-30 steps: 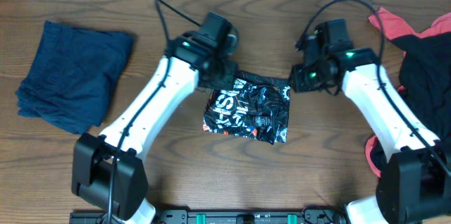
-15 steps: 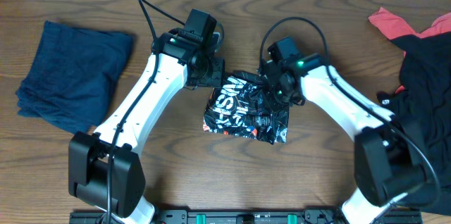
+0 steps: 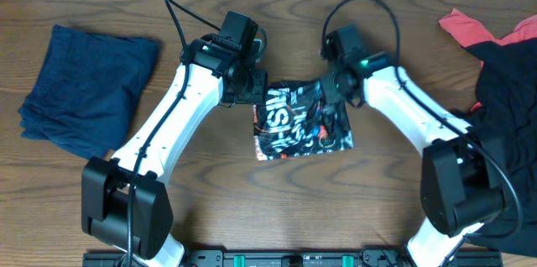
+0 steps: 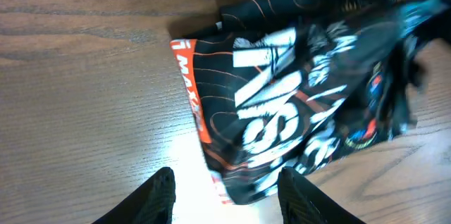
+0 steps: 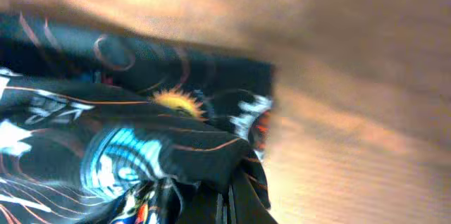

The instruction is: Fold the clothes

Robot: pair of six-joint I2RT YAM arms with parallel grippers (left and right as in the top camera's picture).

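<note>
The left gripper (image 4: pixel 229 201) hangs with its two fingers (image 4: pixel 158 197) spread apart and empty well above the wooden table (image 3: pixel 210 185), at the near left edge of the black jersey (image 4: pixel 296 90). Its wrist camera shows an orange hem band and large white lettering on the folded cloth. Seen from overhead, the left gripper (image 3: pixel 254 95) sits at the jersey's upper left corner. The right gripper (image 3: pixel 330 103) is holding up the upper right part of the jersey (image 3: pixel 302 124). The right wrist view is blurred, but a bunched fold of the printed fabric (image 5: pixel 141 146) rises to the right gripper (image 5: pixel 208 206), whose fingers appear clamped together on it. The jersey lies as a compact, roughly rectangular bundle at the middle of the table, between the two arms. A navy garment (image 3: pixel 84 91) lies loosely folded well apart at the table's left side. At the far right edge a black garment (image 3: pixel 508 74) is heaped over a coral-red garment (image 3: pixel 460 25).
</note>
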